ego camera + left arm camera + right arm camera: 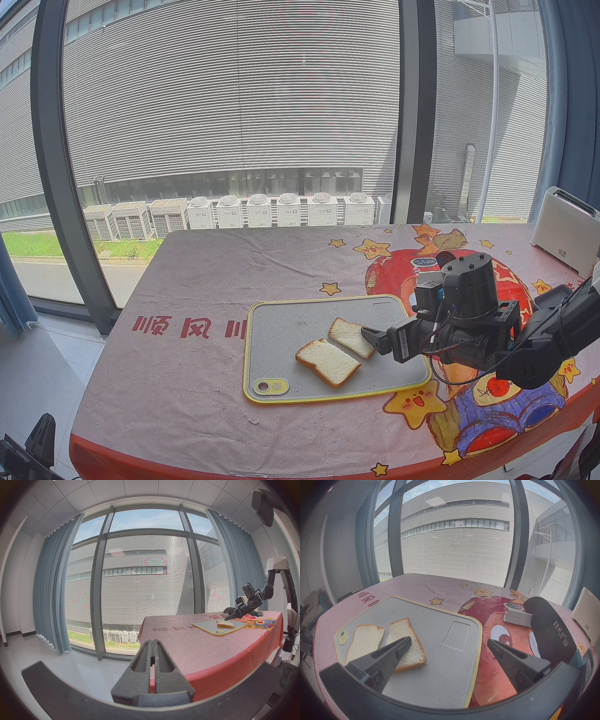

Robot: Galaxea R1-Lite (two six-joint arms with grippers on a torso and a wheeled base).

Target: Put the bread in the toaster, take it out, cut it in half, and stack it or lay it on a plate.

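At the lower middle of the head view, the cutting board (275, 325) is lying on the table (187, 375) and carrying two pieces of bread (329, 362) side by side, their corners touching or nearly so; the cut looks done to me, so the step in hand is, I judge, gathering the halves for stacking or laying out.

The right gripper (448, 641) is hanging over the board's right part with its fingers spread wide and nothing between them; one fingertip (400, 645) is sitting over the farther piece (351, 336), the other out toward the printed cloth; whether that tip is touching the crust I cannot tell.

The next move is calling for the gripper to shift over and settle so that both fingers come astride one piece. The crumb is soft, so a light squeeze will do, then a lift onto its neighbour.

The left gripper (153, 667) is hanging low off the table's near left corner, fingers pressed together on nothing.

As for containers, the toaster (565, 230) is standing at the right edge of the head view, well apart from the board; what its slots are holding I cannot tell. A black oval thing (547, 627) and a small grey block (518, 617) are lying on the cloth just beside each other, beyond the board.
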